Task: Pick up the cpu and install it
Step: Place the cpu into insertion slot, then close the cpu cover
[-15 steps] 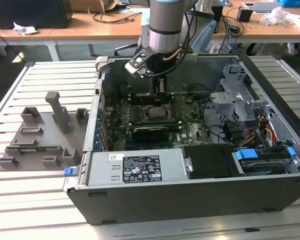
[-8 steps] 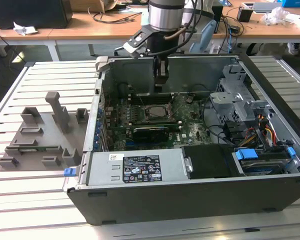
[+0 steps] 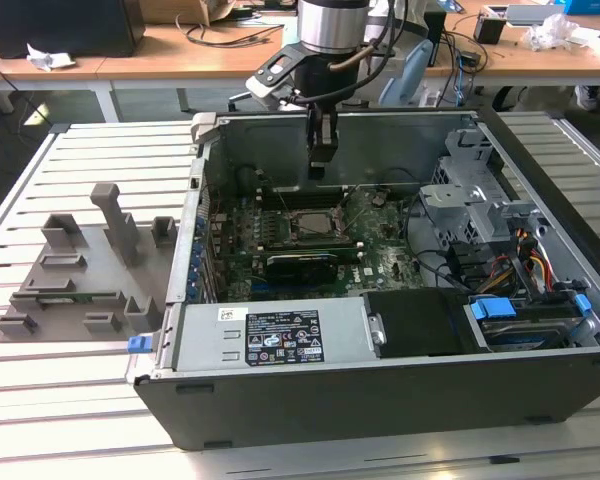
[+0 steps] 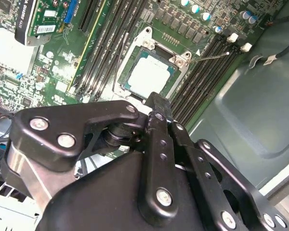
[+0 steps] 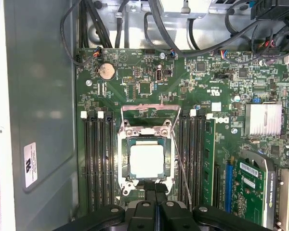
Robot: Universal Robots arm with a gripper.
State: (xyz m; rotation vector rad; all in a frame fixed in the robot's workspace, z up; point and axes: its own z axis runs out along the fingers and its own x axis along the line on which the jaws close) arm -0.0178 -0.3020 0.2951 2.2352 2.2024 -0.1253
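Gripper: the gripper [image 3: 320, 165] hangs inside the open computer case [image 3: 380, 405]. Its fingers are pressed together with nothing between them, so it is closed and empty, as both wrist views show.

Cpu: there it is! The cpu [image 5: 147, 161] lies flat in the socket [image 5: 126, 144], silver top up, right under the gripper's tips. In the second wrist view the cpu [image 4: 149, 76] sits just past the finger ends [image 4: 156, 103]. They do not touch it.

Socket hardware: the load plate [image 5: 149, 115] stands flipped open and the thin lever [image 5: 180, 163] is swung out to one side. The chip looks placed but not clamped.

Neighbours: memory slots [image 5: 98, 159] run close along both sides of the socket.

Further out: the grey holder tray [image 3: 80, 270] sits on the slatted table [image 3: 80, 400], on the exterior view's left, close beside the case.

Risk: the chip is loose, so a sideways nudge from the closed tips could skew it and bend the socket contacts.

Risk: a slanted push on the lid could seat it crooked.

Risk: the tips could snag the raised lever or plate.
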